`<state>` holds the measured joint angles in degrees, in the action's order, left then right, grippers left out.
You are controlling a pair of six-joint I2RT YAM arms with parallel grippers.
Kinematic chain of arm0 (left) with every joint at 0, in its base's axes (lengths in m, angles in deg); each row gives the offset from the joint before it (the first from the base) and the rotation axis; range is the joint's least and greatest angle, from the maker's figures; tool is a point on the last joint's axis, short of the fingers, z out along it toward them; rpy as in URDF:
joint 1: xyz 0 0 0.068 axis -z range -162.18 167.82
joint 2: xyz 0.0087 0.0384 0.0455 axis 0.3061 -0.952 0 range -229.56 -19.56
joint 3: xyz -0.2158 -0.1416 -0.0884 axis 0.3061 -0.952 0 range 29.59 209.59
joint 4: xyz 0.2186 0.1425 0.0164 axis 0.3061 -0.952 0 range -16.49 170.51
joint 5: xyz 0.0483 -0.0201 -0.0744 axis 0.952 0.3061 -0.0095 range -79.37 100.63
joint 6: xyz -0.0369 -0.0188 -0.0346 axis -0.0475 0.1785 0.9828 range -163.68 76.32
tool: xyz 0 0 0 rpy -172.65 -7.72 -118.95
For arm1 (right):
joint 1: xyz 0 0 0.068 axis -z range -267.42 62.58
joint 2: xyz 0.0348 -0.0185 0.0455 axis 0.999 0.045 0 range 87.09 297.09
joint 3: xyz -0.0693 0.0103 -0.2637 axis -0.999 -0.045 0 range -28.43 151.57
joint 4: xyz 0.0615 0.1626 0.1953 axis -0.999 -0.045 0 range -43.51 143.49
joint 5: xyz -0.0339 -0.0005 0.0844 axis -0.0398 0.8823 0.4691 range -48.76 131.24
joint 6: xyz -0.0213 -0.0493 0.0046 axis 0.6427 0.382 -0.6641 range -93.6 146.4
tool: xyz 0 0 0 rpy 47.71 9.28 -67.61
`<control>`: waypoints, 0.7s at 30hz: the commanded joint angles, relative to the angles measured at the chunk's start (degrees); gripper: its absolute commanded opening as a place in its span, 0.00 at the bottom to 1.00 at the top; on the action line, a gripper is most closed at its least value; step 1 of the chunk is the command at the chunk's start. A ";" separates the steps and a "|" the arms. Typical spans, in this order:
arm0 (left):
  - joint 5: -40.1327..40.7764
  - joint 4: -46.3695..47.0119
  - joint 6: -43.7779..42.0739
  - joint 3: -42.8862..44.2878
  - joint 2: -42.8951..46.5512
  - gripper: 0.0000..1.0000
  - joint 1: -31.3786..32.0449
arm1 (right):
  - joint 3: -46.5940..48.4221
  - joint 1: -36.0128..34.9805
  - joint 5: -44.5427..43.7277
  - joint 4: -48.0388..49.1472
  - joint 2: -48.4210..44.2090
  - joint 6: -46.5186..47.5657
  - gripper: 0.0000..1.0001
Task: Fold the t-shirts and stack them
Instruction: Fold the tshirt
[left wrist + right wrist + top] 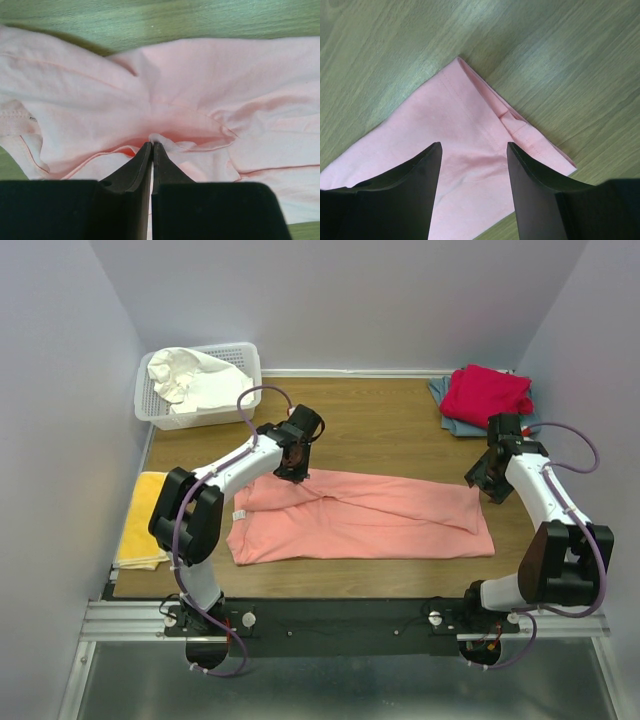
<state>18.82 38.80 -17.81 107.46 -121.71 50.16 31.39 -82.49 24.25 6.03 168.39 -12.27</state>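
Salmon-pink t-shirt [370, 520] lies spread lengthwise across the middle of the worktop [390, 435], mostly flat, w/ wrinkles and a raised ridge near its far-left part.

L pincer [293, 462] is down on that far-left part. In the left wrist view the L pincer [152, 145] has its jaws almost pressed together, only a thin slit between them. The tips sit right at a small bunched fold of the salmon-pink t-shirt [200, 85]. Can't tell if the fold is actually pinched.

R pincer [487, 483] hangs at the shirt's far-right corner. In the right wrist view the R pincer [474, 145] is spread wide, w/ nothing between the jaws. The shirt's hemmed corner [460, 135] lies flat on the wood below, apart from both fingers.

Containers: one white plastic lattice basket [200, 420] at the far-left corner. Inside it is a crumpled white t-shirt [190, 380], filling most of the basket, w/ part draped toward the left rim.

Far-right corner: crimson-red t-shirt [487, 392] sits bunched on top of a grey-blue t-shirt [458, 425], whose edges show at the left and near sides. Both are well apart from the pink one.

A folded yellow cloth [145, 520] lies at the worktop's left edge, just beside the pink shirt's left end.
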 commanded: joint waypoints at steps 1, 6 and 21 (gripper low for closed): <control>0.43 1.90 0.24 -1.75 0.11 0.14 0.18 | 0.13 -0.27 0.47 0.53 -2.28 1.15 0.63; -0.80 3.22 -0.64 -2.46 0.11 0.18 0.18 | -0.49 -0.27 0.29 0.44 -2.90 1.32 0.63; -1.50 -1.00 3.04 -9.39 9.85 0.00 4.65 | 0.22 -0.27 -0.32 0.53 -1.67 1.32 0.63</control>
<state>18.69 40.00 -17.33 101.16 -117.47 51.62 31.39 -82.49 24.25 6.05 166.68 -11.46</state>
